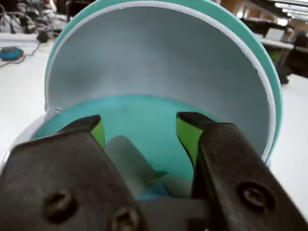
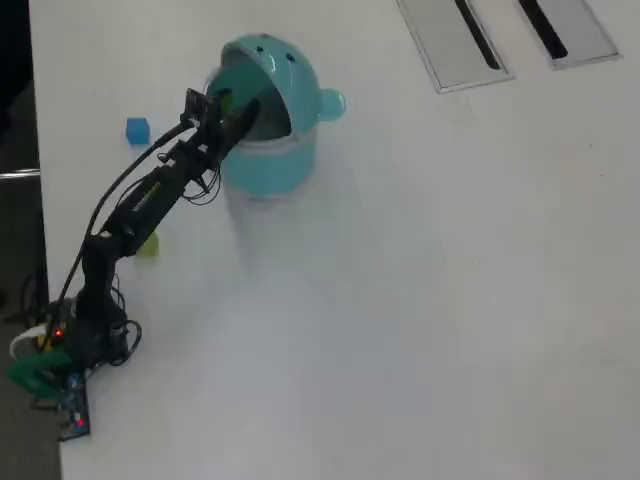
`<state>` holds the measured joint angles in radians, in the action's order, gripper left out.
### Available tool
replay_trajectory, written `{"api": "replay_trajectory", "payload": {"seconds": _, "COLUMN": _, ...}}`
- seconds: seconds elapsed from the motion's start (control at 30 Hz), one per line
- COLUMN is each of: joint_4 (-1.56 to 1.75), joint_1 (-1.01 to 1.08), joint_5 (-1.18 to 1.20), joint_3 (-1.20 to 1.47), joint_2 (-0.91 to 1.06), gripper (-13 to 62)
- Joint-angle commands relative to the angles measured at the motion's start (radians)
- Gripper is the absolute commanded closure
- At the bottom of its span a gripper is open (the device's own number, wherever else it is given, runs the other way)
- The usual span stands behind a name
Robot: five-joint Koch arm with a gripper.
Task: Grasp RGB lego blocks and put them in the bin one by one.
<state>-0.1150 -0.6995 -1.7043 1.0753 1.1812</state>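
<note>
White table [image 2: 420,300] is seen under a teal round plastic bin [image 2: 268,165], lid raised. Black tool [image 1: 139,132] is held part open and empty over its mouth (inside). Small blue block [image 2: 137,129] and yellow-green block [image 2: 148,243] are left on the table.

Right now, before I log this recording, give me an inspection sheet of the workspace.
Surface: white table, mostly bare.
Job's things: bin with lid open; blue block and yellow-green block on the table; red block not seen.
Clutter: nothing seen.
Gripper: gripper open over the bin's mouth, holding nothing.
Cables: cable along the arm; wires at the base.
Surroundings: two grey table slots; desks in the wrist view.
</note>
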Motion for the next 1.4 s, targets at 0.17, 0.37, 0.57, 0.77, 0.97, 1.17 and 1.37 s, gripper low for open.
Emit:
{"api": "replay_trajectory", "payload": {"seconds": 0.17, "joint_4": 0.032, "joint_1": -0.003, "joint_5": 0.002, "joint_3": 0.089, "joint_2": 0.17, "gripper": 22.3}}
{"api": "replay_trajectory", "payload": {"seconds": 0.37, "joint_4": 0.008, "joint_1": -0.008, "joint_5": 0.009, "joint_3": 0.291, "joint_2": 0.344, "gripper": 20.1}}
{"api": "replay_trajectory", "payload": {"seconds": 0.57, "joint_4": -0.107, "joint_1": 0.0, "joint_5": 0.012, "joint_3": 0.485, "joint_2": 0.56, "gripper": 20.0}}
{"api": "replay_trajectory", "payload": {"seconds": 0.77, "joint_4": -0.241, "joint_1": 0.005, "joint_5": 0.015, "joint_3": 0.655, "joint_2": 0.749, "gripper": 20.0}}
{"api": "replay_trajectory", "payload": {"seconds": 0.97, "joint_4": -0.383, "joint_1": -0.026, "joint_5": 0.015, "joint_3": 0.762, "joint_2": 0.89, "gripper": 20.0}}
{"api": "replay_trajectory", "payload": {"seconds": 1.17, "joint_4": -0.456, "joint_1": -0.071, "joint_5": 0.011, "joint_3": 0.876, "joint_2": 0.997, "gripper": 20.0}}
{"api": "replay_trajectory", "payload": {"seconds": 1.37, "joint_4": -0.489, "joint_1": -0.091, "joint_5": -0.011, "joint_3": 1.034, "joint_2": 1.114, "gripper": 16.7}}
